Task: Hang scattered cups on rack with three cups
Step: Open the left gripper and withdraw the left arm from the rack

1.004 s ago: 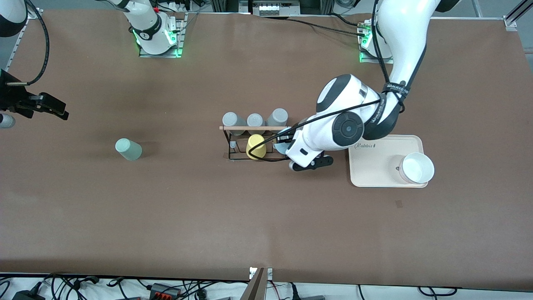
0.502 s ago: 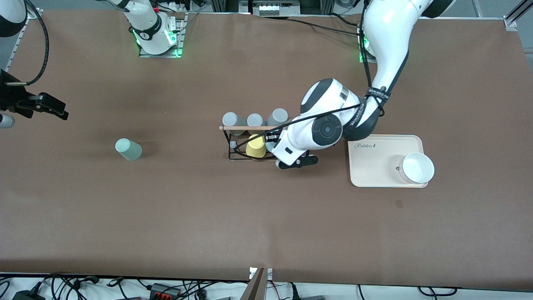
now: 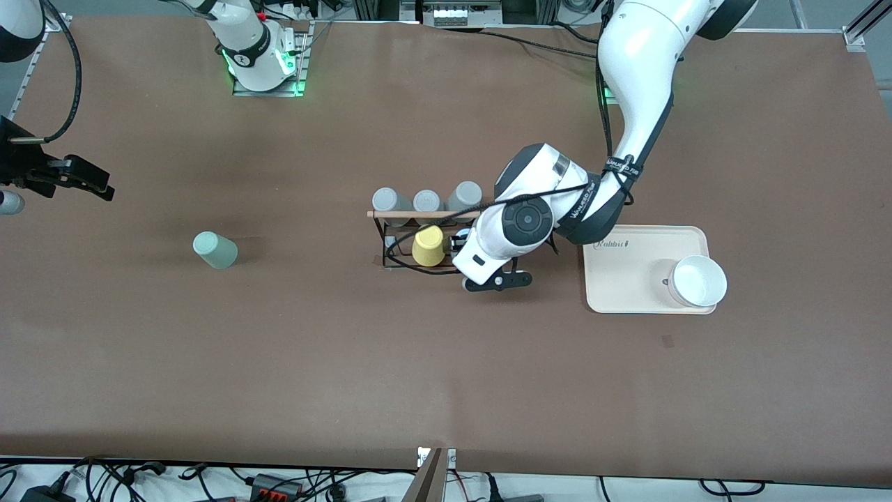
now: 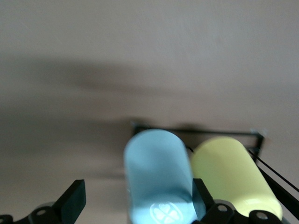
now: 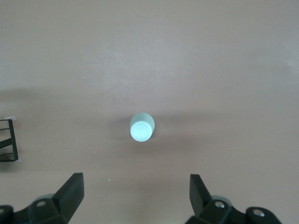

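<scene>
Since a second earlier, the left gripper (image 3: 461, 245) had slid over the rack (image 3: 418, 240) at frame centre, fingers spread around the blue cup (image 4: 159, 179) beside the yellow cup (image 3: 428, 245). The mint cup (image 3: 214, 250) stayed mid-left; the right gripper (image 5: 135, 198) waited open. The tray (image 3: 627, 279) read "Rabbit".

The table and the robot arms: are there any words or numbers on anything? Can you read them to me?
"Rabbit": on the cream tray, near its corner by the left arm.
Black band on the left arm: white lettering, too small to read.
Black band on the right arm: a mark, unreadable.
</scene>
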`<control>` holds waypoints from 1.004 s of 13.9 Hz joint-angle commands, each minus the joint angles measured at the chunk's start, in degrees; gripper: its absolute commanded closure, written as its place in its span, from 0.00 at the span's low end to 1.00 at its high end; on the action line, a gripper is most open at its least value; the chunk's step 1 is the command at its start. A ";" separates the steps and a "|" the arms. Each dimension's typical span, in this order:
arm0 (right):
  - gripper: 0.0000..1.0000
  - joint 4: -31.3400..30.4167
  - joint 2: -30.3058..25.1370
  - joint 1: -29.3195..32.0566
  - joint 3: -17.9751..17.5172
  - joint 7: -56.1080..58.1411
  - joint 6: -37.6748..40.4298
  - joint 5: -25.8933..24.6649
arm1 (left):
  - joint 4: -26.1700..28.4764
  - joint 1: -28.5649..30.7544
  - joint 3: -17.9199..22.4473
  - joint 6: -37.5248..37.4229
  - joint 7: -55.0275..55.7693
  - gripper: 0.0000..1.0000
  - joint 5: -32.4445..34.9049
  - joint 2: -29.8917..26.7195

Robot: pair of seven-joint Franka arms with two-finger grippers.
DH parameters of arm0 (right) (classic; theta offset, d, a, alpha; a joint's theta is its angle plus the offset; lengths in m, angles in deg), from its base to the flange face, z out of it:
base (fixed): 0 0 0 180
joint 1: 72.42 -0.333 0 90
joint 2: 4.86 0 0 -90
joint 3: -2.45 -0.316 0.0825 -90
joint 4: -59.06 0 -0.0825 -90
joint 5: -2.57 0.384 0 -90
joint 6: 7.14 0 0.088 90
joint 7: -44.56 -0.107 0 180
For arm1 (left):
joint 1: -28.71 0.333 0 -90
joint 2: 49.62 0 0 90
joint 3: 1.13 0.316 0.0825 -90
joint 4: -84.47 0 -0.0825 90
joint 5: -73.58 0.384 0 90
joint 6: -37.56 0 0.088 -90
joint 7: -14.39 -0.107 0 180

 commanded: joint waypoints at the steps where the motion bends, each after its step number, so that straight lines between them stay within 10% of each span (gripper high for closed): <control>1: 0.00 0.19 -0.07 0.75 -0.43 0.42 0.64 0.75 | -0.23 6.63 0.90 -4.48 -0.31 0.00 8.08 -6.96; 14: 0.00 0.45 5.28 -1.09 -0.87 0.42 -1.47 1.19 | 2.65 28.12 0.55 -17.85 -19.90 0.00 8.46 -23.41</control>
